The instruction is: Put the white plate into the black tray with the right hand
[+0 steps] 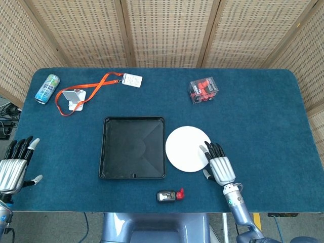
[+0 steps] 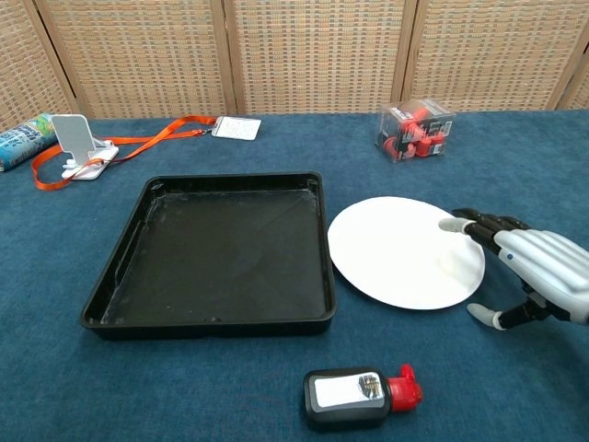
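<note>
Chest view: white plate (image 2: 400, 250) under robot hand (image 2: 529, 272) (fingertips only)

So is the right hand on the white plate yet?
Cannot tell. In the chest view the right hand has fingertips overlapping the white plate at its right edge, but neither view shows contact or a gap plainly.

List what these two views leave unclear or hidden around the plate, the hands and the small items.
- Right robot hand: whether its fingertips touch the white plate or hover above it; neither view settles it.
- Left robot hand: absent from chest view, cut by the head view's edge.
- Green can: cut by chest view's left edge.
- Badge card: print too small.
</note>
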Robot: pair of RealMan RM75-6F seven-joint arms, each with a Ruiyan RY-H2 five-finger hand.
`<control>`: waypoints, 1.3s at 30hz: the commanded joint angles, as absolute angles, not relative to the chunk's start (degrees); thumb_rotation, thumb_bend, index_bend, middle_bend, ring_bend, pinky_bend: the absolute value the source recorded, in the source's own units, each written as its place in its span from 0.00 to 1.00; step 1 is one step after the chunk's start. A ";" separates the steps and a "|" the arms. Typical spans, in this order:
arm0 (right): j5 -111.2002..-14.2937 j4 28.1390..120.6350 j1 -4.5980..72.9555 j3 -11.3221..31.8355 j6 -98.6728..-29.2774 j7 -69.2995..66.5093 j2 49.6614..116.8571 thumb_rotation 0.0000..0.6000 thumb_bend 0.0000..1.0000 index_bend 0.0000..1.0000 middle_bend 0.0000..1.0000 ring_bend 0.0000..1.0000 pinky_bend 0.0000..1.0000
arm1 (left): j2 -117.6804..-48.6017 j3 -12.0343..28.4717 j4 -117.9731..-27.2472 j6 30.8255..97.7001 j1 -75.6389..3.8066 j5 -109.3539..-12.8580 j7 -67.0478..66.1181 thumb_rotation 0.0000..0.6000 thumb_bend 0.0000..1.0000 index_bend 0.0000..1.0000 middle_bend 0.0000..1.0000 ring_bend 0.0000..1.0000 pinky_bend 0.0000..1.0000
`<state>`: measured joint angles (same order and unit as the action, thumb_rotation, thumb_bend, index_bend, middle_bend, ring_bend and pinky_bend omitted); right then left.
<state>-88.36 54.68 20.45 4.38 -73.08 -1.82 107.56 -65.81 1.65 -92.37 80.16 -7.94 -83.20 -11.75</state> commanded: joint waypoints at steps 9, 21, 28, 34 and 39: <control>-87.55 49.05 21.94 4.94 -72.37 -4.66 111.26 1.00 0.51 0.19 0.00 0.00 0.02 | -65.95 1.86 -91.92 79.66 -8.12 -82.40 -11.37 1.00 0.00 0.00 0.00 0.00 0.00; -87.47 42.39 23.09 6.00 -74.82 -8.63 115.36 1.00 0.47 0.47 0.04 0.00 0.07 | -66.18 1.99 -91.70 78.93 -8.36 -81.40 -11.57 1.00 0.00 0.00 0.00 0.00 0.00; -87.94 39.38 23.21 6.19 -77.32 -11.13 117.04 1.00 0.39 0.58 0.13 0.00 0.09 | -66.19 2.02 -91.94 78.87 -8.35 -81.04 -11.80 1.00 0.00 0.00 0.00 0.00 0.00; -88.04 38.58 23.00 5.88 -78.20 -11.82 117.40 1.00 0.44 0.59 0.13 0.00 0.09 | -66.08 1.90 -92.22 79.12 -8.29 -81.35 -11.78 1.00 0.00 0.00 0.00 0.00 0.00; -88.20 39.33 22.91 5.74 -79.10 -11.69 117.11 1.00 0.45 0.60 0.13 0.00 0.09 | -65.92 1.76 -92.51 79.36 -8.22 -81.70 -11.71 1.00 0.00 0.00 0.00 0.00 0.00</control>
<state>-88.19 39.30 22.92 5.76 -79.07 -11.72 117.14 -65.92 1.76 -92.51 79.35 -8.23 -81.69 -11.71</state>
